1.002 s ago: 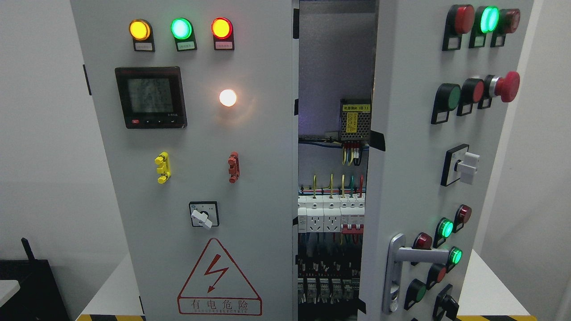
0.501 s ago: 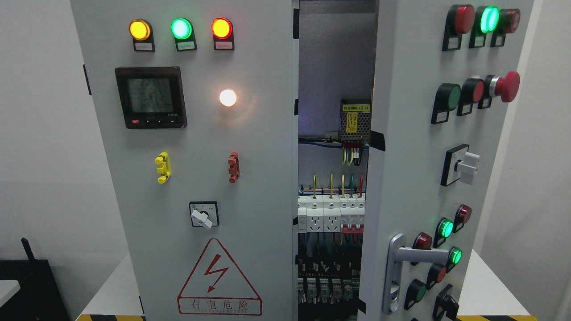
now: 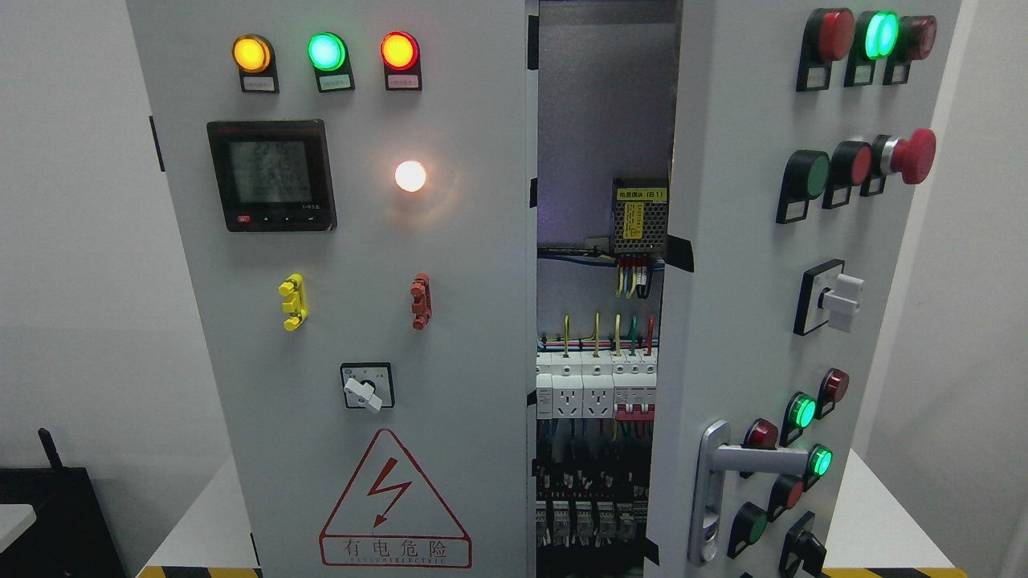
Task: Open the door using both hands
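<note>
White walls frame a grey electrical cabinet (image 3: pixel 450 361) on a white counter (image 3: pixel 201 522), its right door (image 3: pixel 747 321) ajar.

At far left a black box (image 3: pixel 48 514) sits low beside the counter. My view runs across the closed left door (image 3: pixel 353 241): three lit lamps (image 3: pixel 325 51) in yellow, green and red, a meter display (image 3: pixel 271 175), a glowing white lamp (image 3: pixel 410 176), a rotary switch (image 3: pixel 367 387) and a lightning warning triangle (image 3: pixel 394 502). Between the doors a tall, narrow gap shows wiring and breakers (image 3: pixel 596 389). The right door stands upright, long axis vertical, swung out toward me with its free edge at the gap. Its silver lever handle (image 3: pixel 751 459) points right, level, low on the panel among the push buttons (image 3: pixel 805 175). Neither of my hands shows, so I cannot tell how they are set.
</note>
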`<state>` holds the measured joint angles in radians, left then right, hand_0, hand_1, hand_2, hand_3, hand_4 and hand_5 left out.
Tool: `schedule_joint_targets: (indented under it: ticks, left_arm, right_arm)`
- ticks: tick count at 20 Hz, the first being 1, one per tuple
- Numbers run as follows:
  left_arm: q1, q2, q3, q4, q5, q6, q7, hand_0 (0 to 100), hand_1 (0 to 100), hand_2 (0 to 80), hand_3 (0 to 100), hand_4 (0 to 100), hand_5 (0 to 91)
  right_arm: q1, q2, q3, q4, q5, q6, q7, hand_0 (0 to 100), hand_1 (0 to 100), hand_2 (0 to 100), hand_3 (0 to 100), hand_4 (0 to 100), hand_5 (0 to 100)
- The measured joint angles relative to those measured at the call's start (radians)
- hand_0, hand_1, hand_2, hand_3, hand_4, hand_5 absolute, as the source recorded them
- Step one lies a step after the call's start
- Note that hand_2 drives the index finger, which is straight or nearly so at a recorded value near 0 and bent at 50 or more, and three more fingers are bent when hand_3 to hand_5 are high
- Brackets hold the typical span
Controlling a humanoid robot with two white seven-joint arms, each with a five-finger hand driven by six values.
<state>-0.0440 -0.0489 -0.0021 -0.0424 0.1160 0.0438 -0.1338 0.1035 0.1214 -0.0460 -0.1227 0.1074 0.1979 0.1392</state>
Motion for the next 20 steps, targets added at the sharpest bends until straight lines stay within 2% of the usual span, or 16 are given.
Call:
schedule_joint_targets:
  ticks: [4,13,16,20]
  left_arm:
    - [0.039,0.004,-0.014,-0.04,0.0,0.003,-0.001,0,0,0.0,0,0,0.0]
    - [0.367,0.069,-0.033,-0.475,0.012,-0.016,-0.001,0,0,0.0,0,0,0.0]
    - [0.466,0.115,-0.035,-0.64,0.057,-0.044,-0.001,0,0,0.0,0,0,0.0]
    - [0.6,0.196,-0.018,-0.887,0.164,-0.058,0.003,0,0,0.0,0,0,0.0]
  right_arm:
    - [0.0,0.0,0.0,0.0,0.0,0.0,-0.001,38,0,0,0,0,0]
    - [0.0,0.0,0.0,0.0,0.0,0.0,-0.002,38,0,0,0,0,0]
    - [0.0,0.0,0.0,0.0,0.0,0.0,-0.002,38,0,0,0,0,0]
    - [0.0,0.0,0.0,0.0,0.0,0.0,-0.002,38,0,0,0,0,0]
